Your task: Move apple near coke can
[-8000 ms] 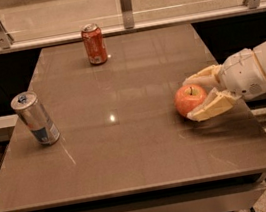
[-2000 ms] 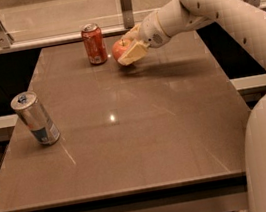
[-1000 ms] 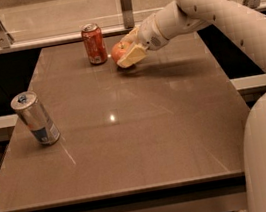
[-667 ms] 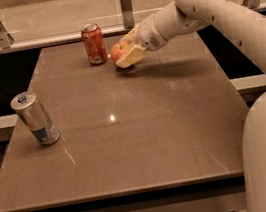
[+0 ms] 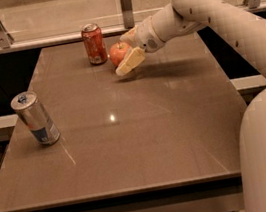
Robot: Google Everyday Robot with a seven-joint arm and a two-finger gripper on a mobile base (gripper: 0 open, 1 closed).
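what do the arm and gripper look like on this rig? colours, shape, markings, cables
Arm: smooth off-white shell, fat rounded segments with a ball-like joint, and a few small dark dots along it. No cables or lettering visible. Gripper, at the far side of the table beside the apple and coke can: pale cream-yellow, flatter and narrower than the arm.

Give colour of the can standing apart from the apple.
Can: silver with blue markings, camera view. End effector is at the apple.

At the claw [image 5: 122,54], apple [image 5: 117,53] lies right of coke can [image 5: 94,44].
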